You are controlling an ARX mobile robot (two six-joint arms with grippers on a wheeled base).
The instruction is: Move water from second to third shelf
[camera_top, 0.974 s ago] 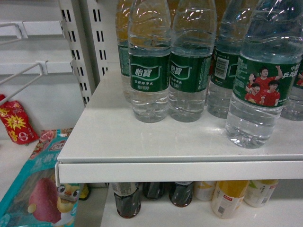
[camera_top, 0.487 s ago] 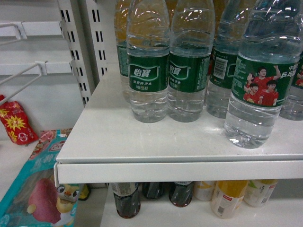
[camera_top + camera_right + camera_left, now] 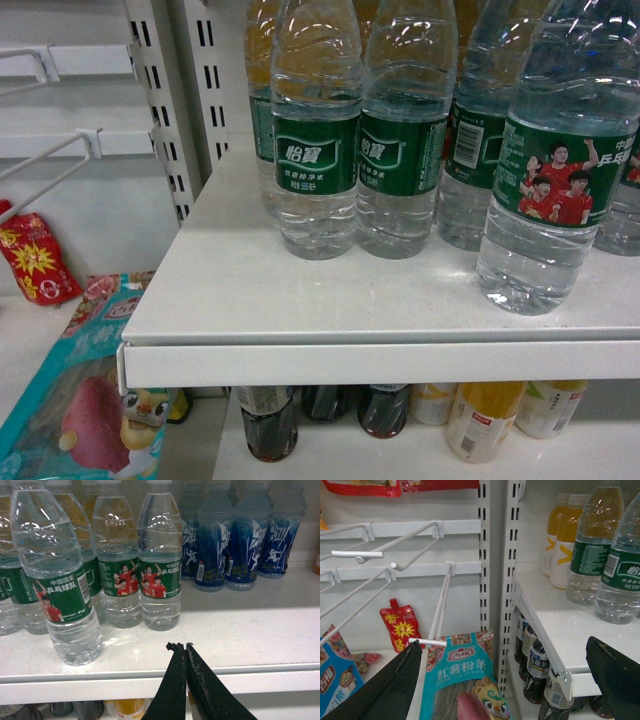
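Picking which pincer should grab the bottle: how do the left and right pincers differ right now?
The left pincer is open, its fingers spread wide beside the shelf; the right pincer is shut, tips touching. The left faces the shelf's end, the right faces the water bottle row. Both are black and empty.

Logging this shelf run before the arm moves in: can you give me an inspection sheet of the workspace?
Surface: white metal shelf, front strip bare.
Job's things: water bottle with red-shirted players on its green label, upright, nearest the edge, ungripped.
Clutter: more green-label water bottles behind; blue drink bottles to the right; dark cola bottles and yellow drinks on the shelf below.
Grippers: right gripper shut, empty, before the shelf edge; left gripper open, empty, beside the shelf's left end.
Cables: nothing seen.
Surroundings: wire hooks and snack packets at left.
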